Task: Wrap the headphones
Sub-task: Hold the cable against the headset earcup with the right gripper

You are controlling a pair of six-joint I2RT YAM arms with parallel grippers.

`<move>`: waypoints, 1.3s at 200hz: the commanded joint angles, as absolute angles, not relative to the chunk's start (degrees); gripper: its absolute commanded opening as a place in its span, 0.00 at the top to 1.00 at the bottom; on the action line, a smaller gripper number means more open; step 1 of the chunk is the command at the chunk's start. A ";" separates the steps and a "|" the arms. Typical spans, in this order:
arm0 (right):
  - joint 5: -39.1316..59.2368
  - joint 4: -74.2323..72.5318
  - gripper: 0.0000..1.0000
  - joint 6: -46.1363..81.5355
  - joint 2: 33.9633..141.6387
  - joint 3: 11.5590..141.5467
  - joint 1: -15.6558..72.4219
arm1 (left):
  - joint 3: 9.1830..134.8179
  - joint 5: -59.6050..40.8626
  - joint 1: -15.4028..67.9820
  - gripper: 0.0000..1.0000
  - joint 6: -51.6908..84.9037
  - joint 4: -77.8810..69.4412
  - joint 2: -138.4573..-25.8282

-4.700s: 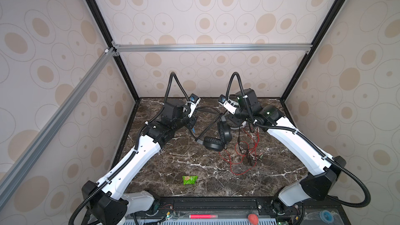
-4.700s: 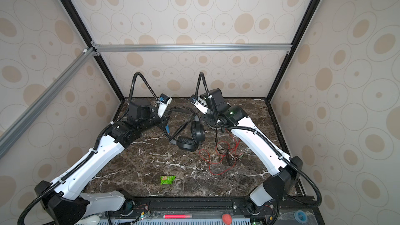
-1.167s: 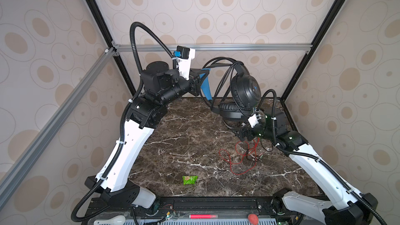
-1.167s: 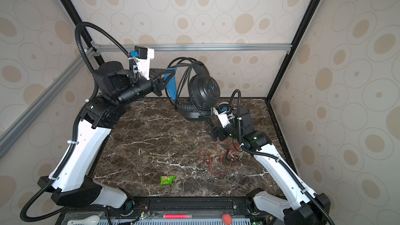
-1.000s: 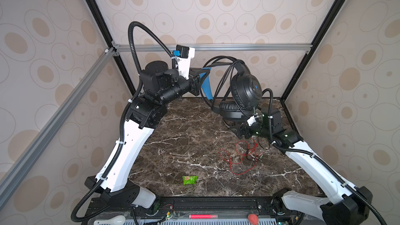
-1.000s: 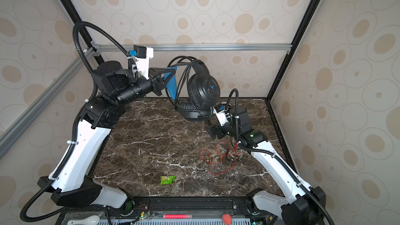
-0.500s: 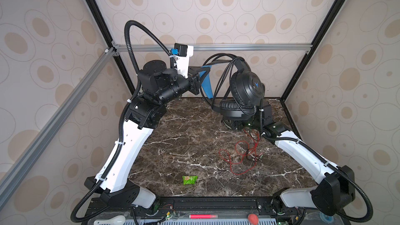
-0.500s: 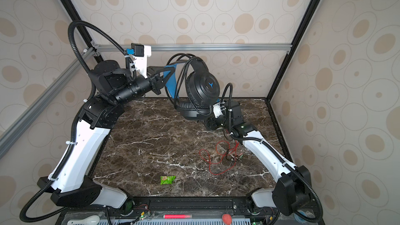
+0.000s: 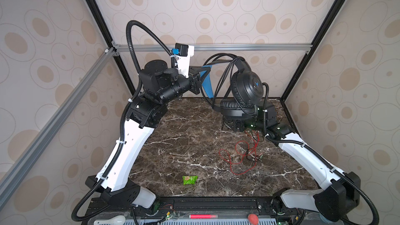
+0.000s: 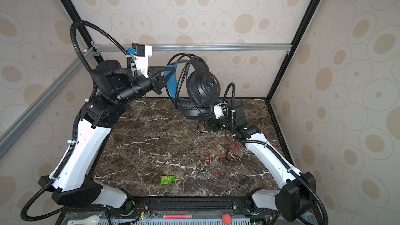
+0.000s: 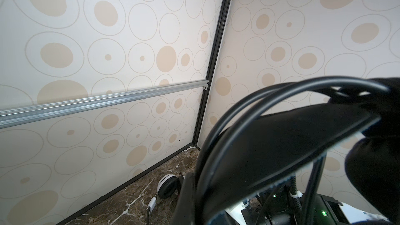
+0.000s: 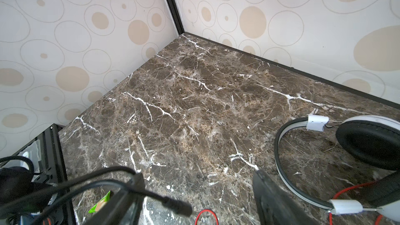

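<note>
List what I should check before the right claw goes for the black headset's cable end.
1. Hold of the left claw on the black over-ear headset, by its blue inner headband: ok, shut, headset above the brown marble table.
2. Turns of thin black cable over the headband: ok, several.
3. Opening of the right claw: ok, jaws apart.
4. The black cable plug between its fingers: ok, ungripped.
5. Wrap of the white headset with black cushions: not ok; it lies on the table, thin red cable loose.
</note>
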State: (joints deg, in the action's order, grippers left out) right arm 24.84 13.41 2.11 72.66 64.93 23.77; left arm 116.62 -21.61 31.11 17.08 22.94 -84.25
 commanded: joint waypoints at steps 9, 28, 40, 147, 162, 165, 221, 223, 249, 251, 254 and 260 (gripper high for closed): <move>26.78 16.82 0.19 1.30 69.61 64.61 23.55 | 119.97 -22.41 30.64 1.00 19.07 18.78 -83.87; 27.23 17.05 0.19 1.61 69.56 64.34 23.53 | 119.94 -22.41 30.62 1.00 19.02 18.73 -83.94; 27.24 17.31 0.20 1.81 69.42 64.25 23.55 | 120.13 -22.56 30.65 1.00 19.09 18.56 -84.02; 25.58 15.73 0.22 1.83 71.52 63.82 23.51 | 122.25 -24.64 30.15 1.00 19.37 18.57 -85.17; 25.58 14.17 0.23 2.55 72.20 63.81 23.55 | 122.26 -24.71 30.10 1.00 19.34 18.58 -85.27; 25.71 13.89 0.24 2.72 72.36 63.86 23.55 | 122.26 -24.76 30.08 1.00 19.36 18.63 -85.30; 27.14 10.82 0.43 4.77 74.81 64.08 23.56 | 122.07 -24.56 29.91 1.00 19.78 18.20 -85.12; 27.09 10.73 0.44 4.80 74.82 63.96 23.56 | 122.03 -24.53 30.00 1.00 19.78 18.20 -85.09; 26.73 10.37 0.50 4.93 74.36 63.16 23.55 | 121.54 -24.40 29.88 1.00 20.37 17.36 -85.08; 26.68 10.35 0.51 4.88 74.31 63.12 23.53 | 121.44 -24.36 29.95 1.00 20.39 17.33 -85.08; 26.64 10.37 0.53 4.94 74.32 63.11 23.54 | 121.46 -24.36 29.95 1.00 20.47 17.22 -85.08; 26.55 10.45 0.56 4.92 74.19 63.02 23.55 | 121.29 -24.31 29.89 1.00 20.58 17.11 -85.10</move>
